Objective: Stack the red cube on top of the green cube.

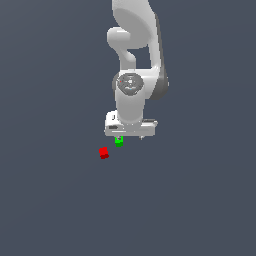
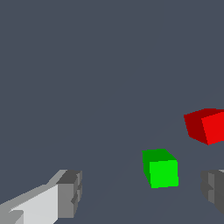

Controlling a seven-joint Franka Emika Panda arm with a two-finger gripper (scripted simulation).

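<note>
Red cube (image 1: 104, 153) sits on the grey table (image 1: 45, 200), furthest toward the exterior view's left of the task things, clear of everything, nothing on top of it. No writing, brand or label readable on it or anywhere else; all surfaces plain.

Just to its right in ext. view, and a bit further up the frame: green cube (image 1: 119, 141), also on the table, near the red one but not touching. Its upper part is cut off by the white hand (image 1: 131, 135), which hangs directly over it.

Right again: white arm (image 1: 135, 60) rising out of frame, w/ a round grey joint cap facing the camera.

Wrist view: hand's fingers (image 2: 70, 192) spread wide apart, gripping nothing. Green cube (image 2: 160, 168) lies between the two grey pads, nearer one of them; red cube (image 2: 205, 126) lies beyond it, outside the gap. Nothing blocks either cube here.
</note>
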